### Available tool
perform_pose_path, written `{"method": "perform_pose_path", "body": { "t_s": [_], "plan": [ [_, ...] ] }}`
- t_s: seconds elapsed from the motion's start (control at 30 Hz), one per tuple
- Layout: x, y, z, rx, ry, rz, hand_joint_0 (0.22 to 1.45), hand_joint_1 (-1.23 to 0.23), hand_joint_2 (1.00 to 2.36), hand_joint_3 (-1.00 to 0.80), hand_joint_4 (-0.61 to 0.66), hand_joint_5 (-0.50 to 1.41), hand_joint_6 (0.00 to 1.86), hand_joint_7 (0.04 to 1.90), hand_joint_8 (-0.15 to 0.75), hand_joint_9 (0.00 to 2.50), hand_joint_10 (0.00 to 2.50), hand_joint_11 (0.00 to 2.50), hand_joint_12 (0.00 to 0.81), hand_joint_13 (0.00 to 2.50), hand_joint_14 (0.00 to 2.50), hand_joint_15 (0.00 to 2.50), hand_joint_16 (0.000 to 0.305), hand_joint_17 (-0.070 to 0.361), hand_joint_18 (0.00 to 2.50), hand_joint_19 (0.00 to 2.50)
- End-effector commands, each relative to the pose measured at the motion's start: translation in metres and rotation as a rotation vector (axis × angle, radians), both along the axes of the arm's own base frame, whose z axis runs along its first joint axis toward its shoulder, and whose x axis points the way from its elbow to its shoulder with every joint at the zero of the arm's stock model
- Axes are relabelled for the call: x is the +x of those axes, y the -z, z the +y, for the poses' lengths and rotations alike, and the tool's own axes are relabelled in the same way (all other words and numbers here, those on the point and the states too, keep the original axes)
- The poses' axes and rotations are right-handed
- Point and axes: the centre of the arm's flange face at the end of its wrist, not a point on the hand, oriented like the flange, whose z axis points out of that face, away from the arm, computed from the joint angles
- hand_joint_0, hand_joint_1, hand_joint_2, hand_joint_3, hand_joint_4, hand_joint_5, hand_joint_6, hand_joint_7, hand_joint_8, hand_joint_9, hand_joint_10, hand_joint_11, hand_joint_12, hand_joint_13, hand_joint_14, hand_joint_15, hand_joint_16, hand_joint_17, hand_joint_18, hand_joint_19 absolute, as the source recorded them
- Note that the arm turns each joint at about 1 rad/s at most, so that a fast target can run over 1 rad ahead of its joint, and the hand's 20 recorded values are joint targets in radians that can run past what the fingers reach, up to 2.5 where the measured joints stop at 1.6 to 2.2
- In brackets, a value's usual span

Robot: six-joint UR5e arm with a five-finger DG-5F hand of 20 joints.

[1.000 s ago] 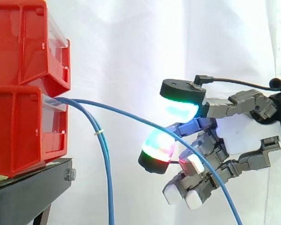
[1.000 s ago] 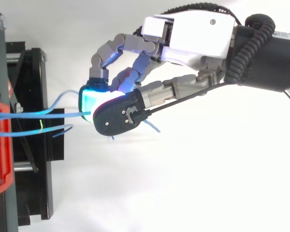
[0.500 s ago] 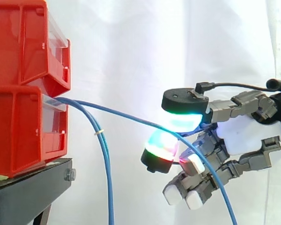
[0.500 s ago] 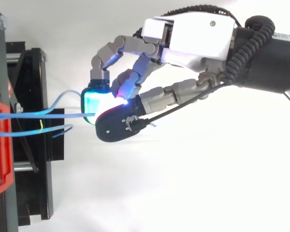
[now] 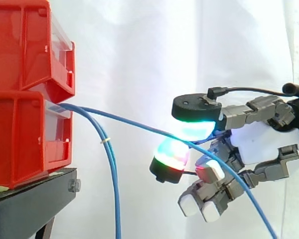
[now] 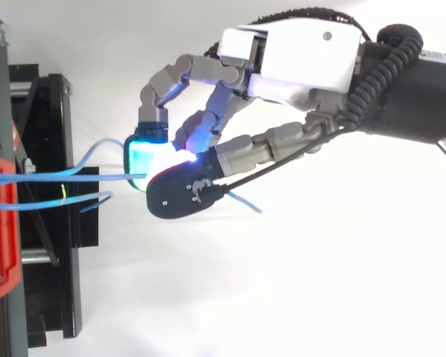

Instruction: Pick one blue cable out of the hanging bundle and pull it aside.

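One blue cable [image 5: 134,124] runs taut from the lower red bin [image 5: 20,134] out to my hand [image 5: 259,142], then slopes down to the lower right. The hand is shut on it, pinching it between a cyan-green glowing pad [image 5: 194,128] above and a green-red pad [image 5: 170,154] below. The other fingers are curled underneath, with white pads. The remaining blue cables [image 5: 112,174] hang straight down beside the bin, held by a small yellow tie [image 5: 105,142]. From above, the held cable [image 6: 74,178] crosses from the bin to the hand [image 6: 297,59], and its loose end [image 6: 245,202] pokes out behind the pads.
Two red bins are stacked on a black stand [image 5: 30,204] at the left. A white curtain [image 5: 139,50] hangs behind. In the top view, the stand [image 6: 59,260] lies left of the hand and the arm enters from the right.
The upper pad has come down onto the cable. The cable's lower stretch has swung out to the right, and the curled lower fingers have risen slightly.
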Motion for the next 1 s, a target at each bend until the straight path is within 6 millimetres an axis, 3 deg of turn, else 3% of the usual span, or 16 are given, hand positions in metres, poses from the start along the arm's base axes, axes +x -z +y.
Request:
{"method": "perform_pose_path", "body": {
  "t_s": [0.0, 0.27, 0.73, 0.97],
  "plan": [
    [-0.001, -0.002, 0.000, 0.005, 0.001, -0.001, 0.60, -0.86, 1.00, -0.01, -0.18, -0.05, 0.89, 1.01, 0.218, 1.27, 0.02, 0.68, 0.278, 0.87, 0.02, 0.41, 0.053, 0.119, 0.79, 0.42],
    [-0.001, 0.001, 0.011, 0.286, -0.044, -0.015, 0.54, -0.89, 1.20, -0.01, -0.26, -0.03, 0.87, 1.05, 0.227, 1.14, 0.02, 0.49, 0.298, 0.91, 0.01, 0.38, 0.057, 0.127, 0.85, 0.37],
    [-0.002, 0.002, 0.012, 0.300, -0.058, -0.004, 0.50, -0.88, 1.31, -0.04, -0.26, -0.02, 0.86, 1.05, 0.259, 0.89, 0.01, 0.28, 0.343, 0.88, 0.01, 0.35, 0.058, 0.131, 0.84, 0.35],
    [-0.002, 0.002, 0.012, 0.298, -0.055, -0.005, 0.50, -0.88, 1.32, -0.05, -0.25, -0.02, 0.86, 1.06, 0.266, 0.89, 0.01, 0.28, 0.344, 0.88, 0.01, 0.34, 0.058, 0.131, 0.83, 0.36]
  ]
}}
